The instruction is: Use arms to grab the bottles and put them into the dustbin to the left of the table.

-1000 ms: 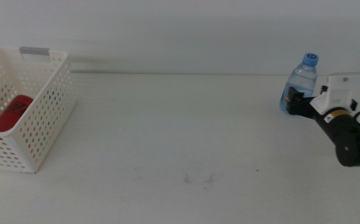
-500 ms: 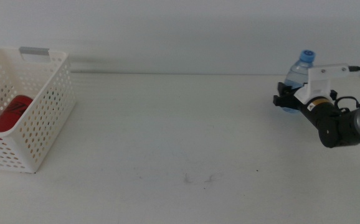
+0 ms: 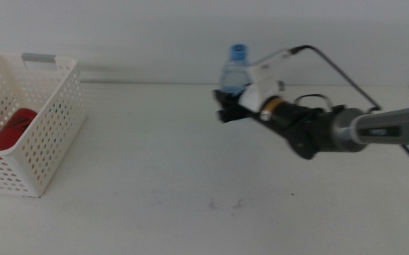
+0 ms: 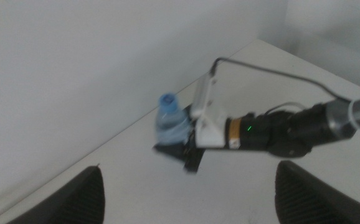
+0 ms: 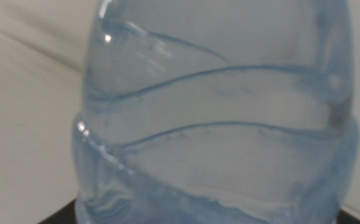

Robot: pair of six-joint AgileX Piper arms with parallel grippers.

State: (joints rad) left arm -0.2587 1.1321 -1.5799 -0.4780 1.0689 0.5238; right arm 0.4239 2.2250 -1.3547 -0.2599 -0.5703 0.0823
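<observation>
One clear, blue-capped plastic water bottle (image 3: 233, 71) is up off the white bench (image 3: 155, 163), upright, clamped low on its ribbed body by the right gripper (image 3: 227, 108), whose dark jaws are closed against it. It hangs over the far middle of the bench. The white perforated plastic dustbin (image 3: 45, 134) with its grey handle sits well apart at the far left, so the bottle's way lies leftward. A red can (image 3: 13, 129) lies inside the bin. The left gripper (image 4: 186, 186) waits, its jaws spread wide and holding nothing. I'd guess thin, springy plastic that could slip.
</observation>
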